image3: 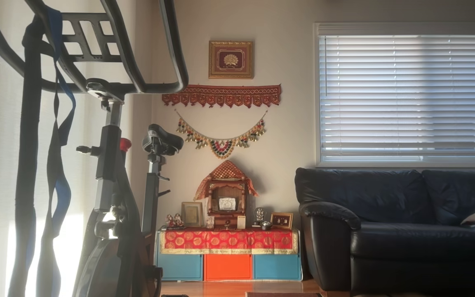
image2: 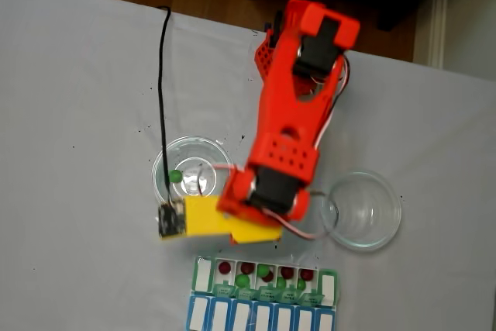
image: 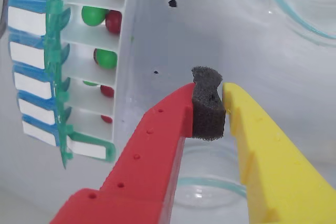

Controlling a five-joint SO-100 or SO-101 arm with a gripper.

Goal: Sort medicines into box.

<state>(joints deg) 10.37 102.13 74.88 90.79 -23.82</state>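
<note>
Two clear round dishes sat on the grey bench: the left dish held one green ball, the right dish looked bare. The pill box lay near the bench's lower edge in the fixed view, lids open, red and green balls in its compartments, a blue-lidded row touching it below. Open bench spread to the left. The red arm reached down over the dishes. The tool was nearly shut, its red and yellow fingers against a dark foam pad, no ball visible in its grip.
</note>
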